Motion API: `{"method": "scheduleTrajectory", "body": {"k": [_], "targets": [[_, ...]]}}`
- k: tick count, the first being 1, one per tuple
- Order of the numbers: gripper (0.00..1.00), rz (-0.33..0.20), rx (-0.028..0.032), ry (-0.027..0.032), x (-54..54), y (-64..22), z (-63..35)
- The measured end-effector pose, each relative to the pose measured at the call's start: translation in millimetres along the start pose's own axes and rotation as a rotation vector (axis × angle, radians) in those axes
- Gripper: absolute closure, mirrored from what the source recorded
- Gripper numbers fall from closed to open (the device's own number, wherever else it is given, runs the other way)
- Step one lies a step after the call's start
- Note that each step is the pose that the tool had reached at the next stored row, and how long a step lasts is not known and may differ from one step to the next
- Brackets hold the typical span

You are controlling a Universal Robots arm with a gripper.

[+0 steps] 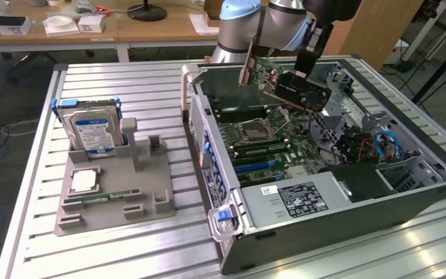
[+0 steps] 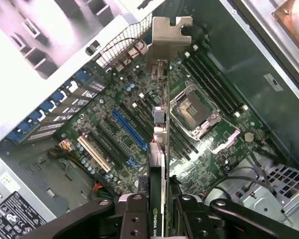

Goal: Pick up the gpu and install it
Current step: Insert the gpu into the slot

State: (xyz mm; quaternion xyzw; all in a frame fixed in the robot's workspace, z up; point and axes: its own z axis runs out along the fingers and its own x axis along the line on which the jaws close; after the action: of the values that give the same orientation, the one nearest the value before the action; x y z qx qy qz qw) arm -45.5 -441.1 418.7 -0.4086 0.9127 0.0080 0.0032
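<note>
Closest in the exterior view, low and right of centre, is the power supply (image 1: 292, 199) at the front of the open case (image 1: 324, 247). Off to the exterior view's left, the grey tray (image 1: 111, 200) sits on the slatted table (image 1: 130, 81) with a hard drive (image 1: 91, 132) standing in it.

Further back inside the case is the motherboard (image 1: 277, 138). Up at the top middle of the frame, the gripper (image 1: 304, 65) has the graphics card (image 1: 289, 88) hanging tilted over the board, and as far as I can see it's not touching anything.

The wrist view settles the grip: the gripper (image 2: 158, 205) has its jaws pinched narrow on the graphics card (image 2: 158, 159), which is seen edge-on with its silver bracket (image 2: 168, 37) at the far end. The card's edge runs between the long blue slot (image 2: 129, 130) and the processor socket (image 2: 194, 110). I can't tell which slot it's over.

My take on doing this bit well:
- Level the card out so its edge runs parallel with the slot.
- Keep the bracket aimed at the case's rear opening.
- Go down straight and slow, because a skewed card would likely catch or put strain on the slot.
</note>
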Motion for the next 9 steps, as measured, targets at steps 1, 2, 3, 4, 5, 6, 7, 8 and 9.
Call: {"method": "scheduleTrajectory", "body": {"k": [1,2,3,4,5,6,7,8,9], "targets": [[0.74,-0.01,-0.0001,0.0002,0.0,0.0,0.0],[0.74,-0.02,-0.0003,0.0003,0.0,0.0,0.0],[0.74,-0.029,-0.0004,0.0004,0.0,0.0,0.1],[0.74,-0.039,-0.0005,0.0006,0.0,0.0,0.0],[0.74,-0.048,-0.0006,0.0006,0.0,0.0,0.1],[0.74,-0.058,-0.0007,0.0007,0.0,0.0,0.1],[0.74,-0.067,-0.0009,0.0008,0.0,0.0,0.1],[0.74,-0.077,-0.001,0.0009,0.0,0.0,0.1],[0.74,-0.087,-0.0011,0.001,0.0,0.0,0.1]]}}
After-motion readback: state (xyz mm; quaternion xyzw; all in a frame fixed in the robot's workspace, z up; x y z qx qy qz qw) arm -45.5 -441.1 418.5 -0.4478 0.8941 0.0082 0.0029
